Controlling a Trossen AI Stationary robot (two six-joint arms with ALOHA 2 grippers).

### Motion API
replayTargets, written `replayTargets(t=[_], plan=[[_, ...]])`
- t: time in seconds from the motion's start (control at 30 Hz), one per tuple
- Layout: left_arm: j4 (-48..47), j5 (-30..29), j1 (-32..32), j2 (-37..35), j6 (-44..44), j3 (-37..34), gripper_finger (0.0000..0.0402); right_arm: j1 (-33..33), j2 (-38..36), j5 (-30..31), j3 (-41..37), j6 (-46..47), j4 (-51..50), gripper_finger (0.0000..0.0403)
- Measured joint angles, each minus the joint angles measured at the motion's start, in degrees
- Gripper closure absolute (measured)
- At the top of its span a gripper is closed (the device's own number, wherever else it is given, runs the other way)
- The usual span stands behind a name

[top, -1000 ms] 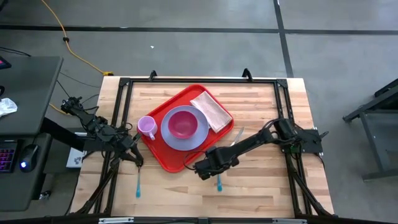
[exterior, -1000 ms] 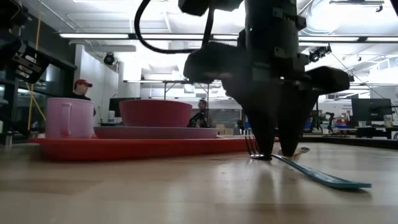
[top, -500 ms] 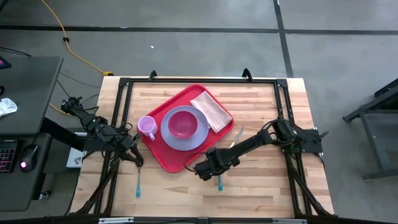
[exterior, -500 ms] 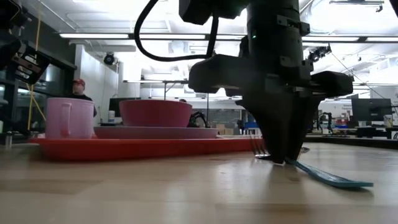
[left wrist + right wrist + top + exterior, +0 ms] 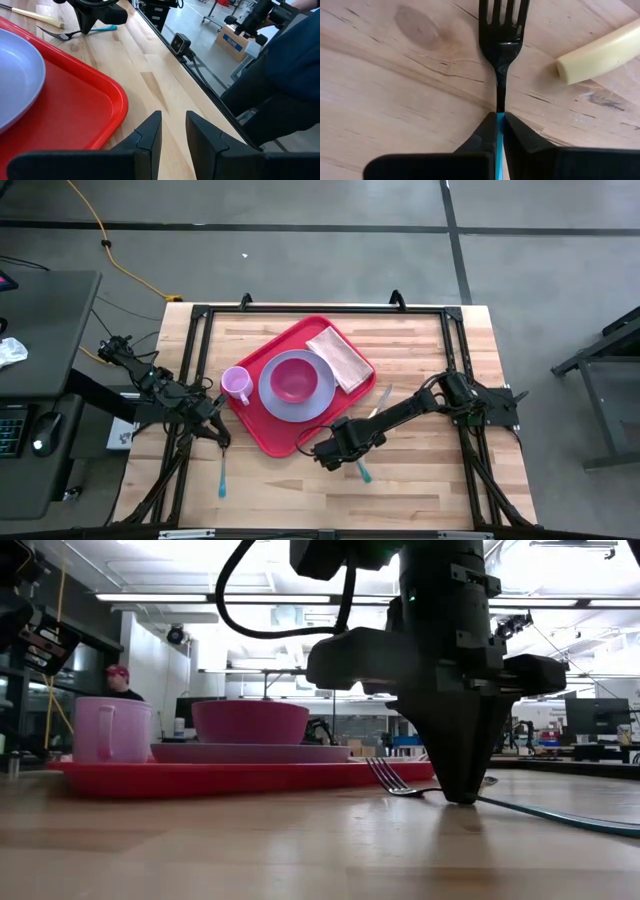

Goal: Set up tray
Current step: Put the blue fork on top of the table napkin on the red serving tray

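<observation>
the left pincer [image 5: 221, 440] waits at the bench's [image 5: 420, 490] left edge, fingers [image 5: 150, 135] a little spread with nothing between them. beside it the mug [image 5: 236, 384] stands on the red tray [image 5: 275, 438], which lies mid-bench with a plate [image 5: 272, 402], bowl [image 5: 292, 378] and napkin [image 5: 340, 358]. right of the tray's near corner, the right pincer [image 5: 335, 456] is pressed together on a fork [image 5: 500, 37]: only its wrist view shows the blue handle pinched between the fingers [image 5: 485, 140], beside a pale handle [image 5: 600, 52]. the low view shows the fork still on the wood.
</observation>
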Motion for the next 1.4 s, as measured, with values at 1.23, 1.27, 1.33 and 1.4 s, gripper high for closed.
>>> replayTargets(t=[1.23,1.27,1.33,1.4], plan=[[-0.4,-1.1,0.0,0.0,-1.0,0.0,0.0284,-4.5,-16.4,0.8,0.0,-6.0,-11.6,0.0403],[-0.4,-1.1,0.0,0.0,-1.0,0.0,0.0284,-5.3,-16.7,0.9,0.0,-7.2,-11.8,0.0403],[-0.3,-1.1,0.0,0.0,-1.2,0.0,0.0284,-7.0,-16.9,1.2,0.0,-10.2,-12.3,0.0403],[-0.3,-1.1,0.0,0.0,-1.3,0.0,0.0284,-8.7,-17.1,1.3,0.0,-13.6,-13.0,0.0403]])
